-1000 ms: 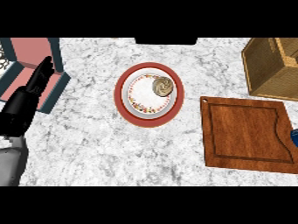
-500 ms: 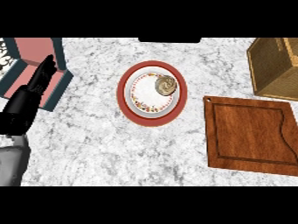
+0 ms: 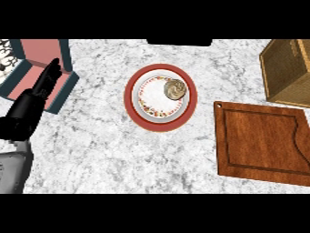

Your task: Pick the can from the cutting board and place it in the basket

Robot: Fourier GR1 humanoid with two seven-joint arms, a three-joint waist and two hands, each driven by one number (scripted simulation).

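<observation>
A round swirled object sits on the red-rimmed plate (image 3: 147,120) mid-worktop (image 3: 103,150), at 10 o'clock from the cutting board (image 3: 268,141). The basket (image 3: 292,75) is at 12 o'clock of the board. Left hand (image 3: 40,93) at 9 o'clock, fingers straight and pressed together, same pose as before. Right hand, visible 1 s ago, is gone from view.

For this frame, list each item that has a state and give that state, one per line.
cutting board: flat on the counter, nothing on it
can: not in view, last seen in the right hand
plate: on the counter, holding a round swirled object
basket: partly in view, contents cannot be told
left hand: open, fingers straight, holding nothing
right hand: not in view
</observation>
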